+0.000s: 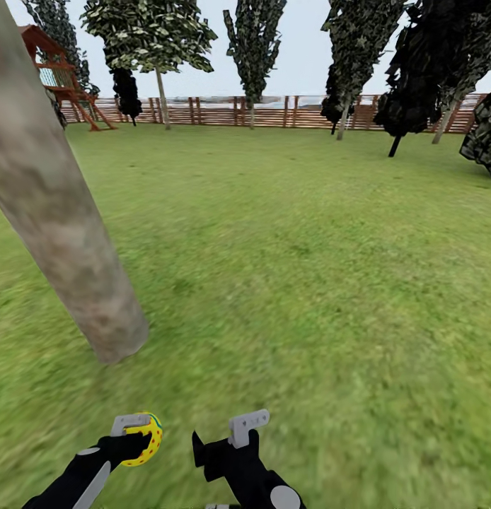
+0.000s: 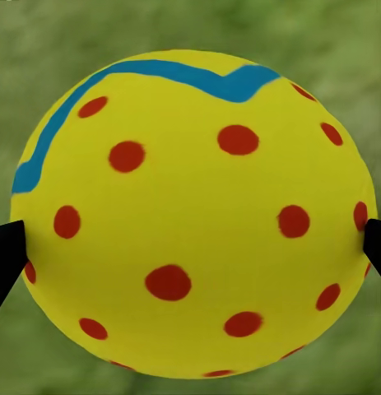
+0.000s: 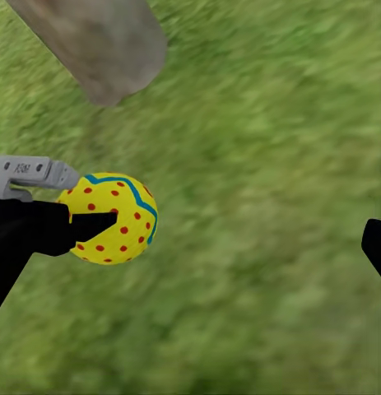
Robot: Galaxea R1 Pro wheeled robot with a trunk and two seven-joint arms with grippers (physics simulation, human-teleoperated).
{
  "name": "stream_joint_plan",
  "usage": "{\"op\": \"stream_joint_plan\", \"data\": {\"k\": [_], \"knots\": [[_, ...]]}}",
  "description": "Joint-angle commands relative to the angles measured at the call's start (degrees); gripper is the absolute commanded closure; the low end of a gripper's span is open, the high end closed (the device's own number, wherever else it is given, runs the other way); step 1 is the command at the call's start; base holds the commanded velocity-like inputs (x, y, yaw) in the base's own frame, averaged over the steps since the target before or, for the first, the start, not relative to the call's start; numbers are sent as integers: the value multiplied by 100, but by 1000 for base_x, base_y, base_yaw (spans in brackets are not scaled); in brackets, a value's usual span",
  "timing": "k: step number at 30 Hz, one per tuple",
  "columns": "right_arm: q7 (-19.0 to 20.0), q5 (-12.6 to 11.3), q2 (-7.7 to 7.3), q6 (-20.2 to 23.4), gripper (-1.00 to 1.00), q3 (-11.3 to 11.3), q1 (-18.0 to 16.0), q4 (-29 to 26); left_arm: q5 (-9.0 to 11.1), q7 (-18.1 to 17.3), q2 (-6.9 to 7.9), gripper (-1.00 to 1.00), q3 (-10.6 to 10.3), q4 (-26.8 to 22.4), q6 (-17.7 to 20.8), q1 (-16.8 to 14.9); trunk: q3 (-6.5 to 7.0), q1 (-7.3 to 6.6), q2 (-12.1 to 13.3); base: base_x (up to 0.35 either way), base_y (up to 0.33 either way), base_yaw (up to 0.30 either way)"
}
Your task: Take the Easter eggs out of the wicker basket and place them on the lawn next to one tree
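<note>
Tree (image 1: 61, 233) canopy cut off, trunk only. Left pincer (image 1: 136, 438) low over lawn (image 1: 309, 283), clamped on egg (image 2: 194, 214). Right pincer (image 1: 228, 442) spread wide, holding nothing.

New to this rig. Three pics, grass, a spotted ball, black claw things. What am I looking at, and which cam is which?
It's a simulated two-armed robot on a lawn. The wide picture comes from its head camera, looking down over both arms. The other two come from cameras near each gripper.

The left gripper is shut on a yellow Easter egg with red dots and a blue zigzag. The left wrist camera sees that egg close up, with a black finger at each side.

The right gripper is open and holds nothing. Its camera sees the same egg from the side, and the base of the tree trunk.

That trunk stands just ahead on the left.
</note>
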Motion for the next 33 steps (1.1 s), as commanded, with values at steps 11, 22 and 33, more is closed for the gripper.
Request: {"op": "stream_joint_plan", "data": {"k": [11,22,33], "knots": [[-57,-60,-1,19,-100,10,-5,-7,-337,46,6,100,12,-23,-14,6,-28,1,-4,0,0,0],[-57,-60,-1,17,-100,10,-5,-7,-382,36,5,100,24,-28,-7,6,-116,11,-9,0,0,0],[-57,-56,-1,19,-100,5,-13,-7,-382,27,5,100,15,-28,-15,6,-360,40,-24,0,0,0]]}}
